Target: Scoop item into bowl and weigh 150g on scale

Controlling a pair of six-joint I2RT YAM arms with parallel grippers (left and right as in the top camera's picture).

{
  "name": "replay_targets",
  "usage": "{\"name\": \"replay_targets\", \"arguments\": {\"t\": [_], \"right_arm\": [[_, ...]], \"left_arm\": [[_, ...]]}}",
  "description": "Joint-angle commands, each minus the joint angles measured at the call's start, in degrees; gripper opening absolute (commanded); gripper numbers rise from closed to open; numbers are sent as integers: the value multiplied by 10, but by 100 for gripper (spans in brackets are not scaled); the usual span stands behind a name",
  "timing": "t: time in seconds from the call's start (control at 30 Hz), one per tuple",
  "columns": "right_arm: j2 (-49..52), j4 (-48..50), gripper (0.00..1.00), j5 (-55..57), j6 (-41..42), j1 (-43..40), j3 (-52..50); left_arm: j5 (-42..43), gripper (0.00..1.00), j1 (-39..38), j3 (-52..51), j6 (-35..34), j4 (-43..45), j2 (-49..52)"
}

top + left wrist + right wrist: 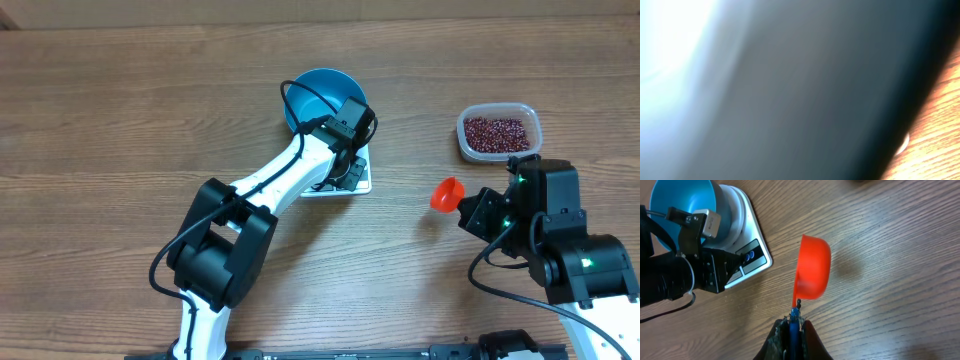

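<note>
The right end effector is clamping the thin handle of an orange-red scoop and holding it above the wooden surface, between the clear tub and the scale. No beans are showing in the scoop. The red beans are all lying in the tub at the far right, well apart from the blue bowl, which is sitting on the scale and looking empty where its inside shows. The left end effector is closed and down at the scale's front buttons, its camera filled with blurred blue. Whether it is pressing a button cannot be told. That contact is probably the main risk: any push from the left arm on the bowl or scale would be falsifying the reading. The arm is also crowding the side from which the scoop would be arriving, so a pour could be scattering beans. The light tub may slide while the scoop is digging in, and heaped scoops could overshoot the target.
</note>
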Motion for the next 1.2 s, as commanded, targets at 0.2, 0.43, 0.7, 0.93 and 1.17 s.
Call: {"name": "replay_targets", "arguments": {"t": [0.2,0.43,0.7,0.93,1.17], "right_arm": [[-1,1,4,6,-2,-2,14],[-1,-1,4,6,-3,-2,14],[-1,-1,4,6,-3,-2,14],[-1,-1,4,6,-3,-2,14],[-1,-1,4,6,-3,-2,14]], "left_arm": [[-7,4,-4,-1,3,-4,29],[-8,4,-4,-1,3,-5,29],[-8,4,-4,-1,6,-5,29],[-7,4,-4,25,17,-18,-1],[-1,4,-4,59,36,-28,-49]]}}
